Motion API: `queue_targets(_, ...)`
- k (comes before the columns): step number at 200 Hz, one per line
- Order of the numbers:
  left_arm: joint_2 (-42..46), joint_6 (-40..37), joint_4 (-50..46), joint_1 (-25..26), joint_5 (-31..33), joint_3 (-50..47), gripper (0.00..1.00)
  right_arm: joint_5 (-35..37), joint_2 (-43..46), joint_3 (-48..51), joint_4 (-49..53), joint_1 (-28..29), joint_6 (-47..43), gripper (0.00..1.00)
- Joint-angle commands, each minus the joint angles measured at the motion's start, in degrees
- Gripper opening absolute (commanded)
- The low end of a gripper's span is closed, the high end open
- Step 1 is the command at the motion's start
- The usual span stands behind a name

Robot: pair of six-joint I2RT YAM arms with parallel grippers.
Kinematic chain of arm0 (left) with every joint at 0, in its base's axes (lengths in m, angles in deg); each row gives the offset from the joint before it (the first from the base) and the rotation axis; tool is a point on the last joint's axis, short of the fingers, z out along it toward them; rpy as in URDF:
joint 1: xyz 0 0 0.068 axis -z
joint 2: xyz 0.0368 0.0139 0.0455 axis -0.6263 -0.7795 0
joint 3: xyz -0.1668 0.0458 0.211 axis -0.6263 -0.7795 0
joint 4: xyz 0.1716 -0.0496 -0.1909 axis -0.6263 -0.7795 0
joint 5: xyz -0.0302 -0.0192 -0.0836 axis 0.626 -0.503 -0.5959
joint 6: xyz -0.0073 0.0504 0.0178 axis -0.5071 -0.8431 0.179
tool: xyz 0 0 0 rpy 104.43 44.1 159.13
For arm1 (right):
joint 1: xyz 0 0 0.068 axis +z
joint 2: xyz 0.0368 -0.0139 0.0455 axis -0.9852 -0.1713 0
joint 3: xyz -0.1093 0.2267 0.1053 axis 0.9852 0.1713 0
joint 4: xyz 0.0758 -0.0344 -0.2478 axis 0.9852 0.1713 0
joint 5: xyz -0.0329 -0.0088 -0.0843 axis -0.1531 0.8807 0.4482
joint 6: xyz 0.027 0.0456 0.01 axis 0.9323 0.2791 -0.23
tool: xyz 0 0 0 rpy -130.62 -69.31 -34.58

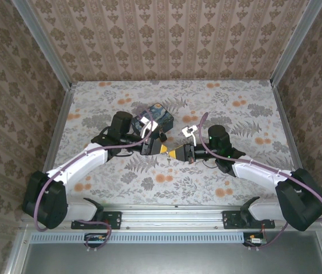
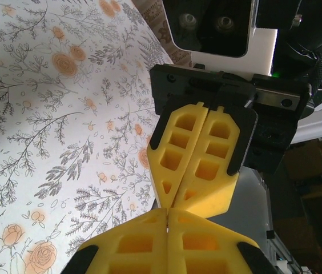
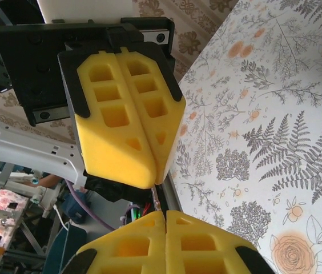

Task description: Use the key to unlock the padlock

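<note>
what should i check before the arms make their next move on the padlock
1. left claw shut: ok, its yellow fingers are pressed together.
2. right claw shut: ok, its fingers are pressed together too.
3. claws lined up: ok, they meet tip to tip above the table.
4. padlock gripped: cannot tell from these views.
5. key gripped: cannot tell from these views.
6. tin out of the way: ok, it lies beyond the left claw, apart from the fingertips.
</note>
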Motion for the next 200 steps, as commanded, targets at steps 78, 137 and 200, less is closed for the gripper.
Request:
queue_targets(78,1.3,21.9,28.3,-1.6,1.1,-9.2,0.00,9.9,-3.8,6.3,-21.7,0.3,13.1,0.40)
queue_targets(137,2.1,23.4,29.5,-3.9,1.3,-10.6,0.00,11.3,-7.9,6.6,-27.8,1.8,16.6,0.38)
queue_targets(200,1.9,24.8,31.5,-4.3,0.3,-11.1,0.00,11.4,-9.9,5.0,-29.7,2.1,17.3,0.37)
